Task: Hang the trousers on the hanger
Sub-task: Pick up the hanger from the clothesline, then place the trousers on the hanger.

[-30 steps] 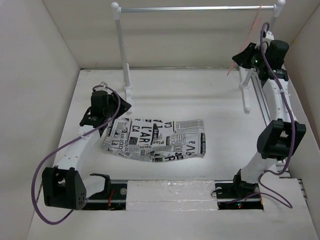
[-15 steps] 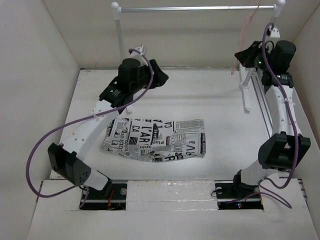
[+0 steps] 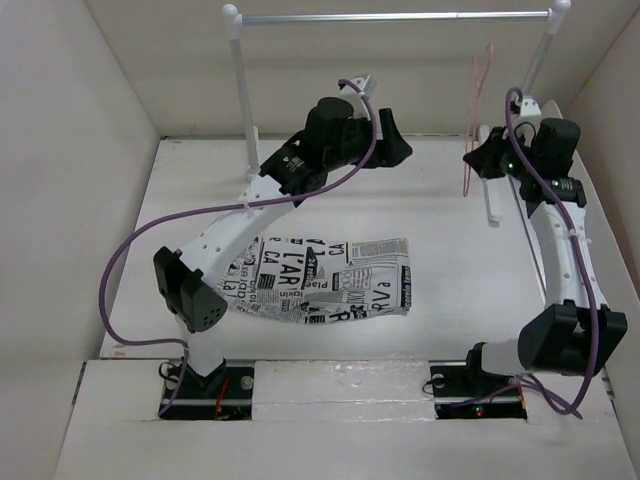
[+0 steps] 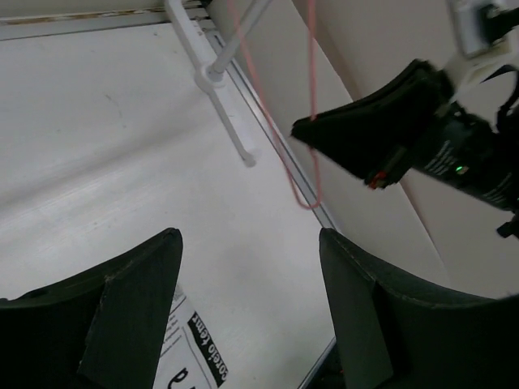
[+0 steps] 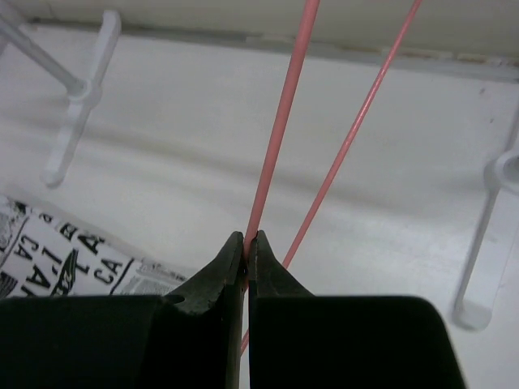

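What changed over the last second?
The left gripper, open, swung from beside the trousers away from its base and rightward, toward the hanger. The right gripper, shut on the hanger, carried it slightly left and lower. Trousers and rack unmoved.

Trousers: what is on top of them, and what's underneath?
Nothing lies on the trousers; they lie on the white table. The left arm crosses above their left end, hiding that edge. Anything beneath the fabric is covered.
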